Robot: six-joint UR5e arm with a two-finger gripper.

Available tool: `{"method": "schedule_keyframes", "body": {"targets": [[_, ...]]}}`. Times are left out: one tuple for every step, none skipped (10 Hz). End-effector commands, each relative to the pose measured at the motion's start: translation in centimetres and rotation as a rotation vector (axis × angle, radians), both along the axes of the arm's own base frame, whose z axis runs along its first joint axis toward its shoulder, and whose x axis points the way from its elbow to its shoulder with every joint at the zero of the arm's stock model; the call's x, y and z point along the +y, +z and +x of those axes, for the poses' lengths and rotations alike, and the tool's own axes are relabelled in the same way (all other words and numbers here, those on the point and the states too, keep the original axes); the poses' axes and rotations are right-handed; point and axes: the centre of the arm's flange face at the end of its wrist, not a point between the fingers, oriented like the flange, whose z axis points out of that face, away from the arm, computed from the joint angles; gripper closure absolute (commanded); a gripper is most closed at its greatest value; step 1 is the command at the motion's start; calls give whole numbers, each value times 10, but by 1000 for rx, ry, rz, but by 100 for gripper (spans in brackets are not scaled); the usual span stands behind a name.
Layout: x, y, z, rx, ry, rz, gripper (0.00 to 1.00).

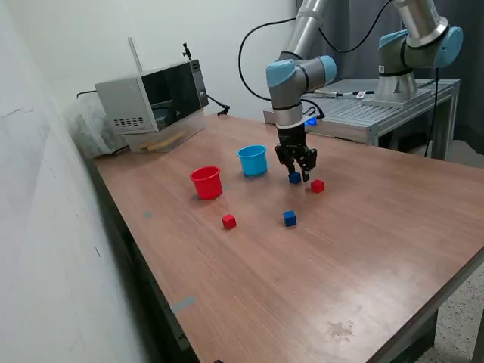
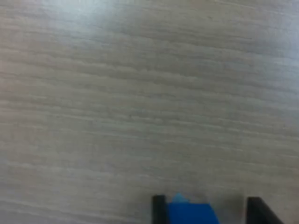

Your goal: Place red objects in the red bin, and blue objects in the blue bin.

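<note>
My gripper (image 1: 297, 175) is down at the wooden table (image 1: 363, 249), just to the exterior view's right of the light blue bin (image 1: 252, 160). A dark blue cube (image 1: 294, 178) sits between its spread fingers. In the wrist view this cube (image 2: 191, 214) lies close to one dark finger (image 2: 159, 207), with a gap to the other, so the gripper (image 2: 205, 212) is open. A red cube (image 1: 317, 185) lies just beside the gripper. Nearer the camera lie another blue cube (image 1: 290, 218) and a second red cube (image 1: 228, 221). The red bin (image 1: 206, 182) stands upright beside the blue bin.
A microwave (image 1: 155, 94) stands at the table's far corner by the wall. A second robot arm (image 1: 412, 45) is mounted on a metal bench (image 1: 370, 113) behind the table. A cable loops beside my arm.
</note>
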Motion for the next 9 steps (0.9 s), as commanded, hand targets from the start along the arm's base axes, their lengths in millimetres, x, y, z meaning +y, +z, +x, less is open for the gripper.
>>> {"method": "schedule_keyframes", "body": {"targets": [[1,-1,-1,4,-2,0,100],[2,2,-4,10,-1,2,100],[5,10,-10,23,-4,7,100],[5,28,-13,46,-4,7,100],[5,58,-14,86,-4,9,100],[0,88,-9,105,1,10,100],[-2,117,-2,114,4,11,100],[-4,155,6,161,5,15,100],[-4,170,14,161,4,15,100]]}}
